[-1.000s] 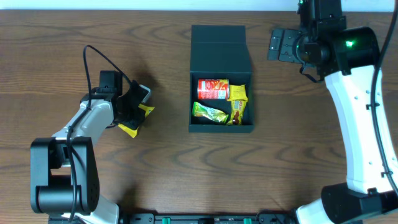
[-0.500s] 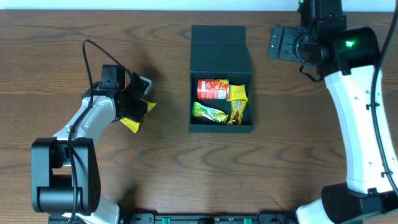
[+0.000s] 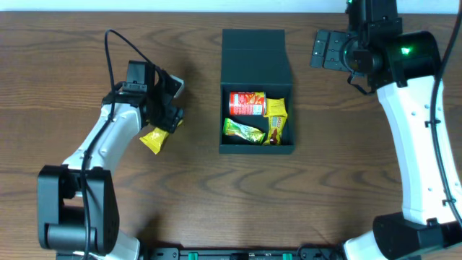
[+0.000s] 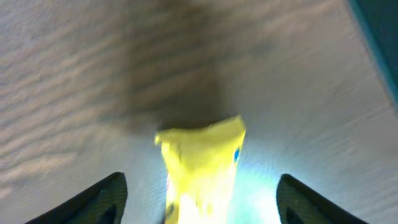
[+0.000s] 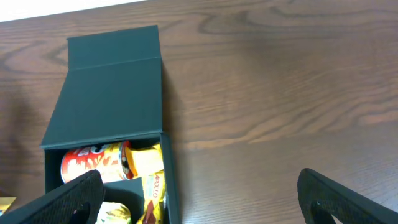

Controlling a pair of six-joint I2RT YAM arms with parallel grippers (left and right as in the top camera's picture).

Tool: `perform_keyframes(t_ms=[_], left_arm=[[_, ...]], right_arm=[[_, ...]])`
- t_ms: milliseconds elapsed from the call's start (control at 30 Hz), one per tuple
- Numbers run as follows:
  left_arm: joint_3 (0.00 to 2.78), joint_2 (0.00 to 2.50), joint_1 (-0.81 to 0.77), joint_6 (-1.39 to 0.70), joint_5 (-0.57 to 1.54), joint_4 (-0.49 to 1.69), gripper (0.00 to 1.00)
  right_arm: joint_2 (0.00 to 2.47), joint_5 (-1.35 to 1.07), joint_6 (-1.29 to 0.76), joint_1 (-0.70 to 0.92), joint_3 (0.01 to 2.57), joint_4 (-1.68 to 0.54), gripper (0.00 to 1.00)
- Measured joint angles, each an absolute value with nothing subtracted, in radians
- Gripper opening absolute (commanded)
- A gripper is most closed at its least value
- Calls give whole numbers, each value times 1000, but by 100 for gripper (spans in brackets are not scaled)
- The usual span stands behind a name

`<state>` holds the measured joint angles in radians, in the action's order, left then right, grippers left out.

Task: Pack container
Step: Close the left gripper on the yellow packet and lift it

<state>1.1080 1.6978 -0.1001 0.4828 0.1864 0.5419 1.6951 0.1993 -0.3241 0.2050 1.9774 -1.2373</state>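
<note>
The dark teal container [image 3: 256, 149] stands open at mid table, its flap lid [image 3: 254, 58] folded back. Inside lie a red can [image 3: 247, 102], two yellow packets [image 3: 276, 108] and a green packet [image 3: 244, 131]. A yellow snack packet [image 3: 154, 139] lies on the table to its left. My left gripper [image 3: 168, 118] hovers over it, open. In the blurred left wrist view the packet [image 4: 202, 158] sits between the spread fingers [image 4: 200, 193] with a gap on each side. My right gripper [image 3: 328, 50] is open and empty, at the back right of the container [image 5: 169, 180].
Bare brown wood table [image 3: 346, 180] surrounds the container. The left arm's black cable [image 3: 119, 50] loops above the table at the left. The right arm's white links [image 3: 415, 144] run along the right side.
My left gripper has moved toward the back and right, rising off the yellow packet. The packet tilted up briefly and lies near its earlier spot. The right arm has not moved.
</note>
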Motion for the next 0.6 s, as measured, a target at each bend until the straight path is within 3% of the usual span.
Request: perform_keyframes(t_ms=[167, 600], left_arm=[[1108, 1687, -100, 570, 146, 614, 80], [1019, 1687, -100, 608, 126, 474, 81]], right_arm=[[1695, 199, -324, 205, 1977, -1237, 99], [1695, 199, -324, 205, 1977, -1237, 99]])
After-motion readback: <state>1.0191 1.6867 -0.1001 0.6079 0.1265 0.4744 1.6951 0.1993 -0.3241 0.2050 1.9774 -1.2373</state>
